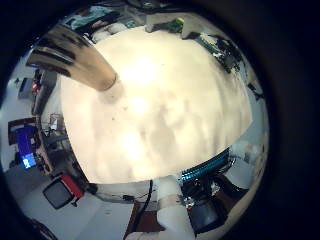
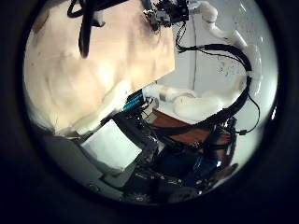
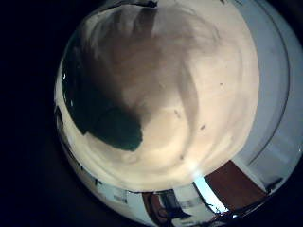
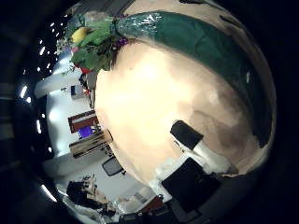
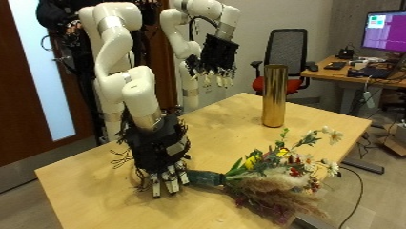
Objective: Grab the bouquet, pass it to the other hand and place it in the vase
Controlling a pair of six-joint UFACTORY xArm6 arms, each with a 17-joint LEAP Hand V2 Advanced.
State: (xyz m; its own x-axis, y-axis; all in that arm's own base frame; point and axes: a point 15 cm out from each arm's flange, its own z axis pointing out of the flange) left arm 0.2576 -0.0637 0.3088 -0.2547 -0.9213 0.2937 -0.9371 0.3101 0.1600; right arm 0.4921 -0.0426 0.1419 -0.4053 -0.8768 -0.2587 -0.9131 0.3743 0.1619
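Wooden table (image 5: 114,162), office.

From where I stand, no writing, number or sign can be read anywhere. The gold vase (image 5: 273,94) is plain, the bouquet (image 5: 279,170) wrap shows no label, and the table (image 5: 89,181) top is bare wood. A monitor (image 5: 385,31) glows on a far desk, but whatever is on it is too small to make out.
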